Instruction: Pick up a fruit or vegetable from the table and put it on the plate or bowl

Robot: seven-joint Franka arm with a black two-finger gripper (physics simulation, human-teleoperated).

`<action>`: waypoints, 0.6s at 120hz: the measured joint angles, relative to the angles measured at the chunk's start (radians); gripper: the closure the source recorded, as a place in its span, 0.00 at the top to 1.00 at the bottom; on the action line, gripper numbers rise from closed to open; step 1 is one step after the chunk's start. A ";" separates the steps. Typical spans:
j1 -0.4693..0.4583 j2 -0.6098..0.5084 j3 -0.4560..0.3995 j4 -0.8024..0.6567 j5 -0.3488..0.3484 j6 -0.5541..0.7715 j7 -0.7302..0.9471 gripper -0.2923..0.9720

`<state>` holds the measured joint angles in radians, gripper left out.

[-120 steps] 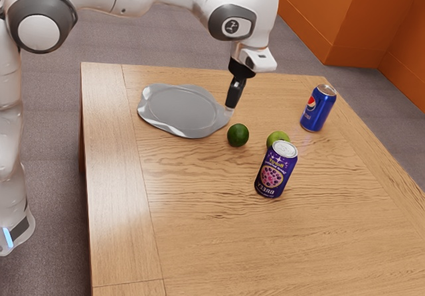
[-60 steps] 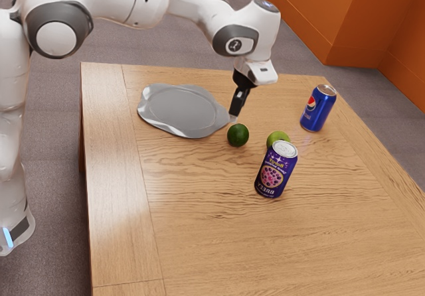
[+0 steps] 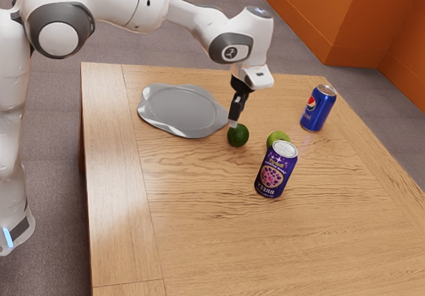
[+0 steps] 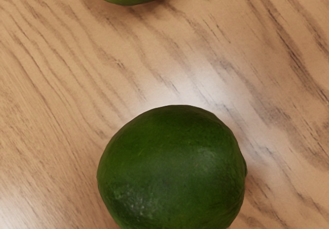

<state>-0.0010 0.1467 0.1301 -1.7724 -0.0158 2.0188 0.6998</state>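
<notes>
Closely hovers end effector (image 3: 234, 123) over dark lime (image 3: 238, 136) beside grey plate (image 3: 166, 110), seemingly for grasping; cannot tell its openness.

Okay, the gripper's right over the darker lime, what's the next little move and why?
Probably ease the gripper straight down a touch over the dark lime. The lime rests on the table, centred under the hand in the wrist view, and the gripper's tip sits just at its top, likely too high to grasp. The plate lies close beside it.
</notes>
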 joint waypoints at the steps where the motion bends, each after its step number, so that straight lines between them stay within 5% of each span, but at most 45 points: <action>1: 0.000 0.001 0.000 0.000 0.000 0.002 0.000 0.77; 72: -0.004 0.062 0.000 -0.004 -0.062 0.078 0.013 0.77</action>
<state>-0.0047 0.2086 0.1302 -1.7768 -0.0778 2.0965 0.7131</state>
